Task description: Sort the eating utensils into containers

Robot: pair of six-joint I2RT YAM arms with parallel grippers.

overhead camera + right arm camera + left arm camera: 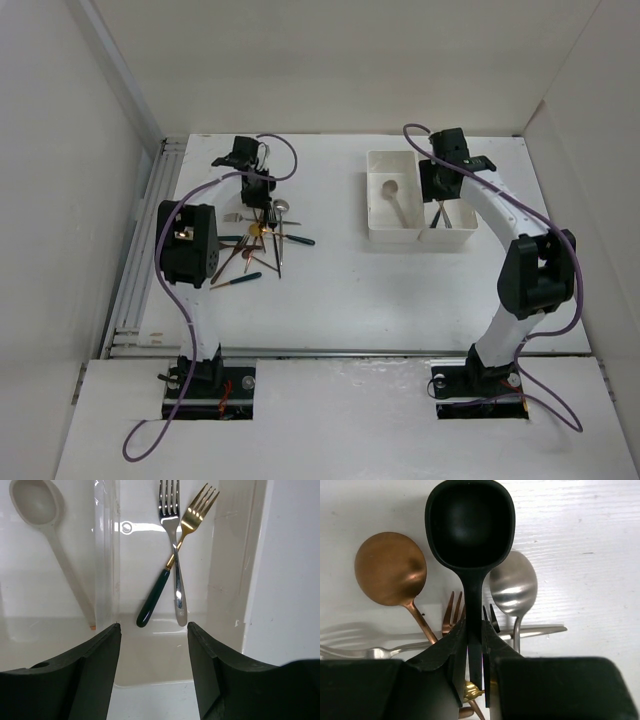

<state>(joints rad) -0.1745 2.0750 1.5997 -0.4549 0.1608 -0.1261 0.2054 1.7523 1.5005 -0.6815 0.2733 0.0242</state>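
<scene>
- My left jaws are pinching the black spoon (470, 527) by its handle, with the bowl pointing away from the wrist cam.
- On the tabletop (590, 555) behind it there's a copper spoon (390, 569) on one side and a silver spoon (512, 584) on the other.
- Copper fork (451, 614) tines poke out right beside the black handle. A blurry silver fork (375, 652) lies crosswise at the edge of that view.
- From the top cam, the pile (258, 245) is fanned out on the left side of the tabletop, close to my left jaws and well apart from the bins.
- My right jaws are spread wide with nothing between them, hanging over the near end of the white tray (255, 555).
- The tray's right compartment has a polished silver fork (170, 510) and a gold fork (200, 507) with a dark green handle. They're crossed in an X, tines toward the far end.
- The left compartment holds just one pale spoon (37, 502), bowl at the far end.
- In the top view, my right arm (520, 270) covers part of the right compartment.
</scene>
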